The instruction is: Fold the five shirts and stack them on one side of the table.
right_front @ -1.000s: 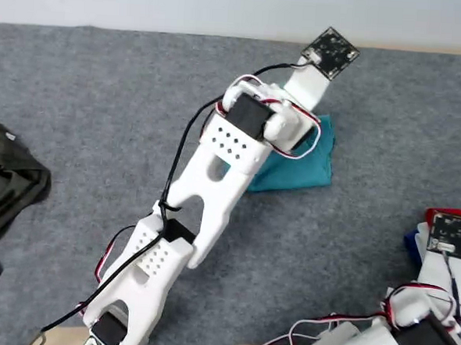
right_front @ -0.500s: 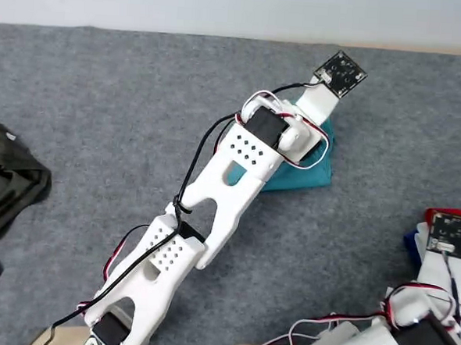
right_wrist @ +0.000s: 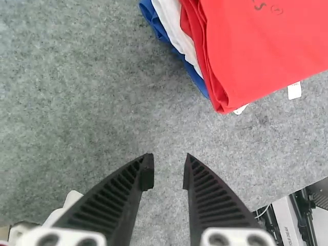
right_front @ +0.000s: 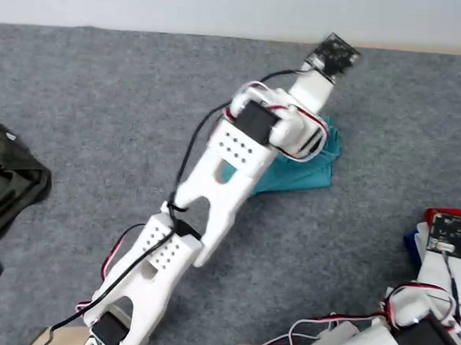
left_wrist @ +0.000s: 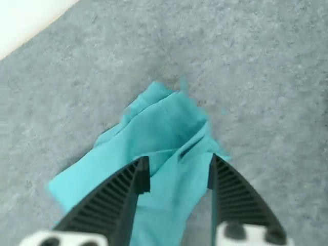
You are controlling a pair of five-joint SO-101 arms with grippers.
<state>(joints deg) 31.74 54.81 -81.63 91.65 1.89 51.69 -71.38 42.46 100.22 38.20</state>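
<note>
Left arm (right_front: 214,187) swung out toward 1 o'clock half second ago, now drawn back slightly; teal shirt (right_front: 301,175) edge bunched more. Likely mid-fold, not finished.
Left gripper (left_wrist: 178,161) wide open, nothing clamped, jaws straddling soft crumpled teal fold.
Right gripper (right_wrist: 166,165) narrowly open, empty, over fuzzy grey bench (right_wrist: 61,77) beside neat red-white-blue stack (right_wrist: 246,46) at 4 o'clock.
Dark shirt (right_front: 7,178) at 9 o'clock, rumpled, unfolded.

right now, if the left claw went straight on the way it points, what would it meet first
Most likely the teal shirt: the left claw is open and aimed down at its bunched fold, with the grey table cover beneath. How far above the shirt it hangs is unclear.
</note>
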